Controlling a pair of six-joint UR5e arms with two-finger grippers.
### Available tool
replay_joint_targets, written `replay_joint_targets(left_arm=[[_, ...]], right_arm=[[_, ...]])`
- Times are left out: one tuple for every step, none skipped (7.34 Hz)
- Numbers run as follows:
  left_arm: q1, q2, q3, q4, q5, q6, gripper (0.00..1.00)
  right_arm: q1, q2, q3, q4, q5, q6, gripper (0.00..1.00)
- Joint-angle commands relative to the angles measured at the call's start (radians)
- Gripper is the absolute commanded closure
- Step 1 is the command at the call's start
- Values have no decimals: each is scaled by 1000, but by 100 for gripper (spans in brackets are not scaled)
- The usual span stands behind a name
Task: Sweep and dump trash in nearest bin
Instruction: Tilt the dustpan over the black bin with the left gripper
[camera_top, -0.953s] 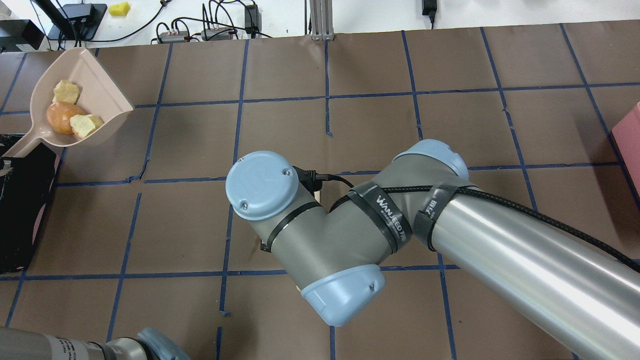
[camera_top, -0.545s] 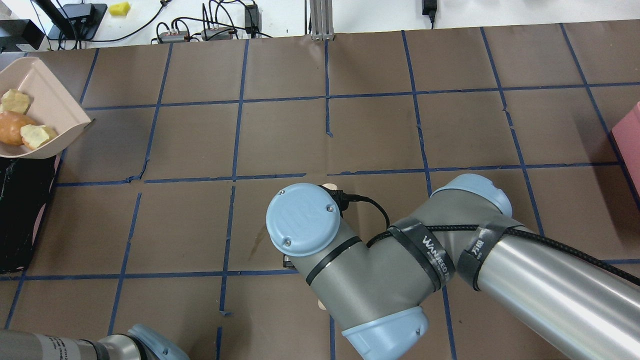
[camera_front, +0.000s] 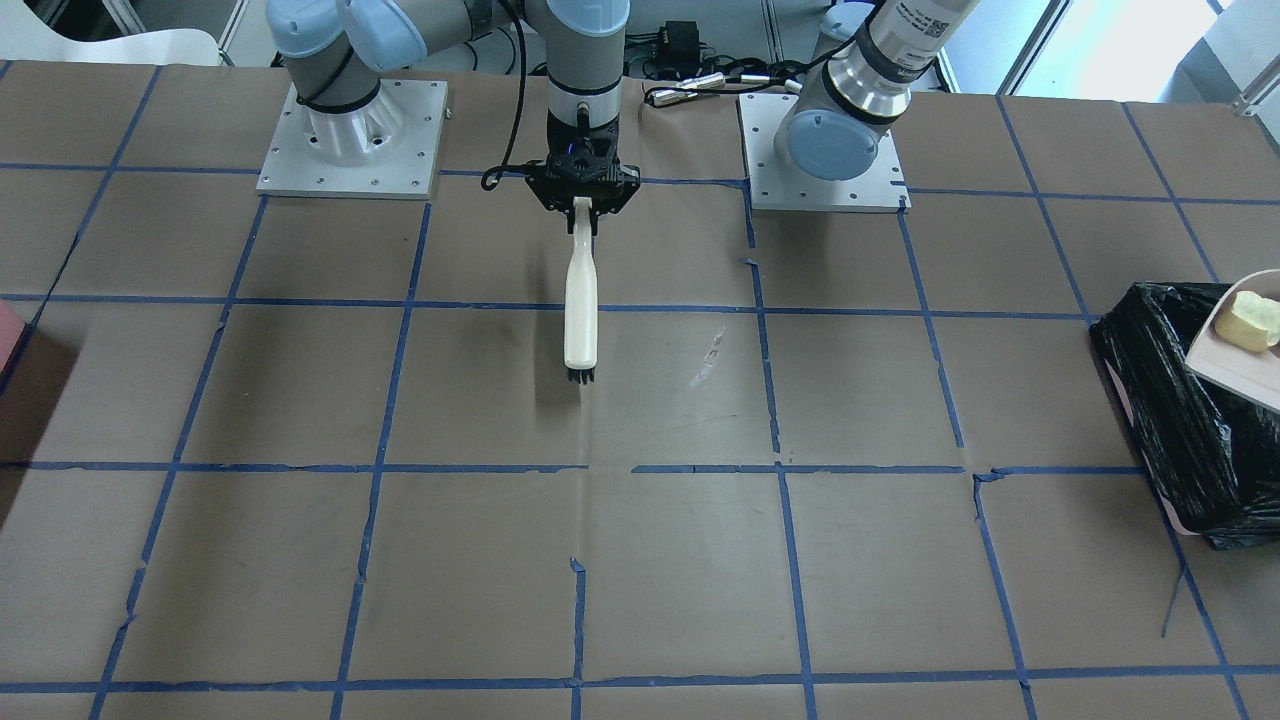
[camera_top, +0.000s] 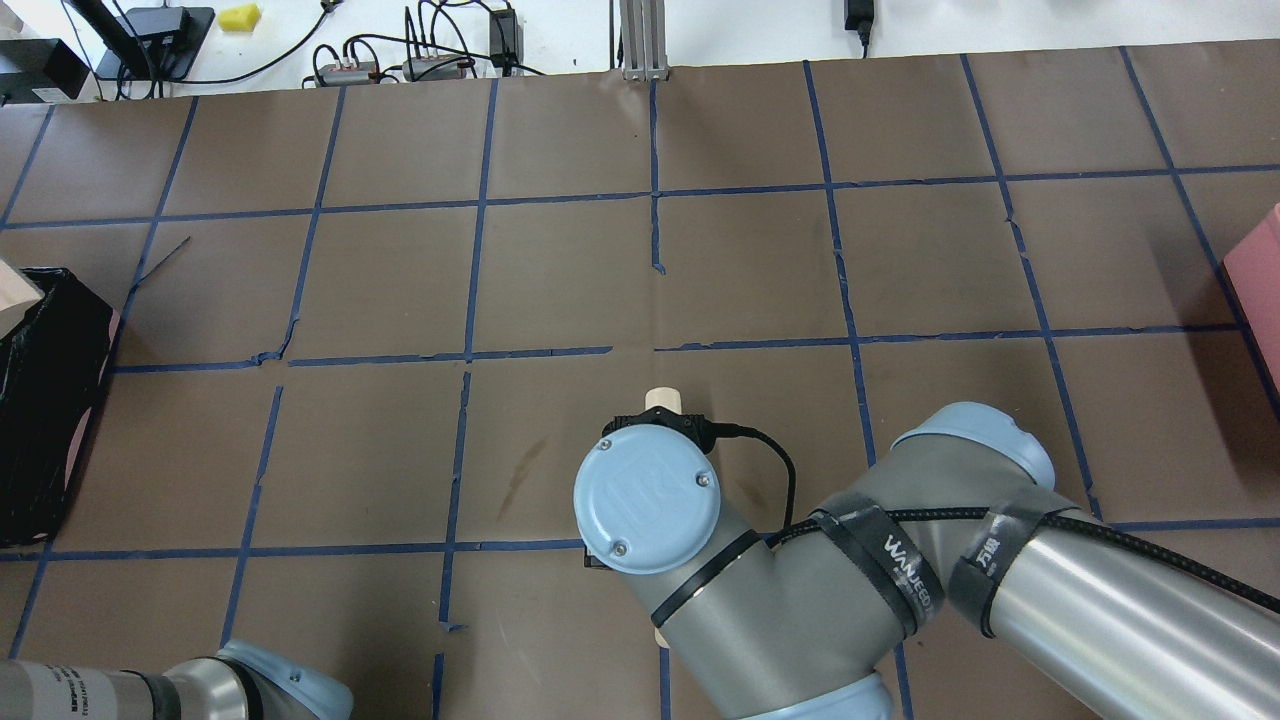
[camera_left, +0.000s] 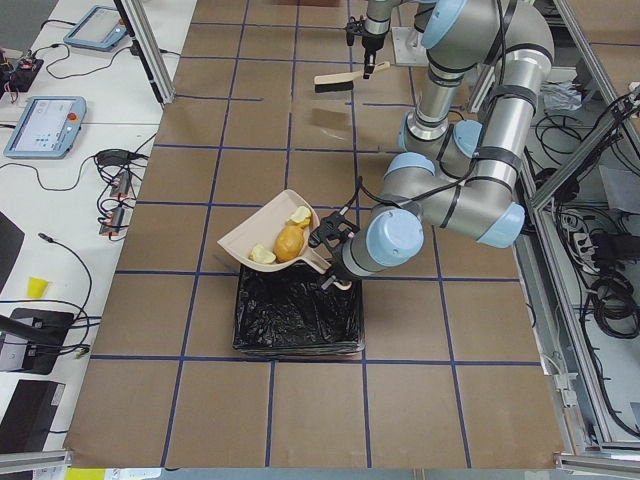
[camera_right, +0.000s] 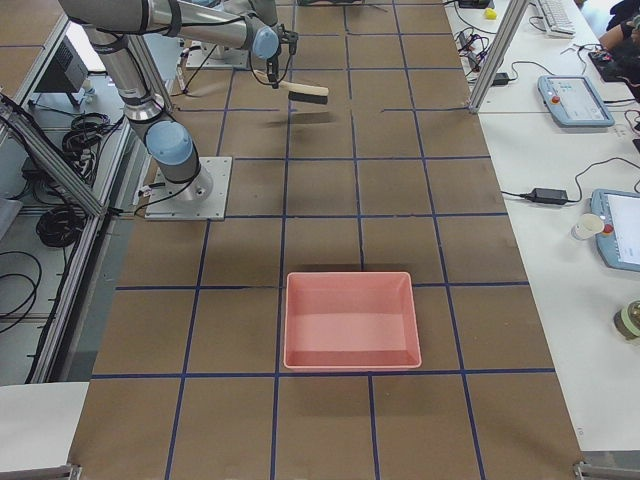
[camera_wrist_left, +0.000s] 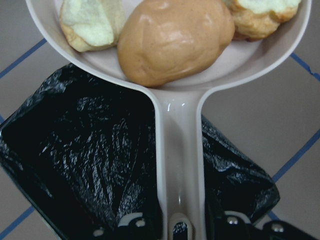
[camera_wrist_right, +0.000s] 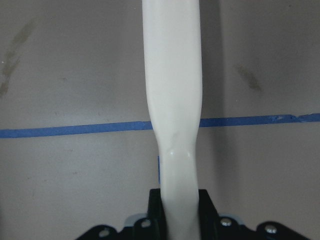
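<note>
Sweep's done: L gripper (camera_wrist_left: 180, 227) clamps dustpan (camera_wrist_left: 179, 150), bread (camera_wrist_left: 172, 40) just ahead, bin (camera_wrist_left: 90, 165) under it. R gripper (camera_wrist_right: 175, 212) clamps brush (camera_wrist_right: 172, 75). You've only dump left.

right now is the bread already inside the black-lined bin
No, all three bread pieces lie in the dustpan, none in the bin.

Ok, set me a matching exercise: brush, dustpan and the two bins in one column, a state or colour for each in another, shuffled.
1 brush
2 dustpan
3 left-end bin
4 right-end bin

A bare pink, empty
B gripped by right gripper
C black plastic liner
D carries bread, gripped by left gripper

Pairs: 1-B, 2-D, 3-C, 4-A
</note>
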Motion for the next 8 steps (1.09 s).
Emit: replay_joint_targets(left_arm=[[40, -19, 39, 55, 89, 4, 97], [40, -27, 37, 94, 137, 4, 97], [40, -30, 23, 167, 172, 3, 97], [37, -31, 26, 200, 229, 3, 97], [32, -31, 31, 220, 259, 3, 96], [-10, -33, 31, 262, 358, 3, 96], [-56, -36, 34, 274, 417, 1, 96], [-58, -45, 34, 274, 421, -2, 96]], right_arm=[[-5, 7, 29, -44, 7, -76, 89], [-5, 7, 30, -44, 7, -113, 89], [-5, 7, 35, -42, 5, -110, 89], [-5, 7, 55, -47, 5, -110, 89], [-6, 7, 59, -50, 7, -109, 89], [-6, 8, 61, -53, 8, -109, 89], [-6, 18, 59, -67, 10, -104, 89], [-5, 45, 61, -109, 10, -71, 89]])
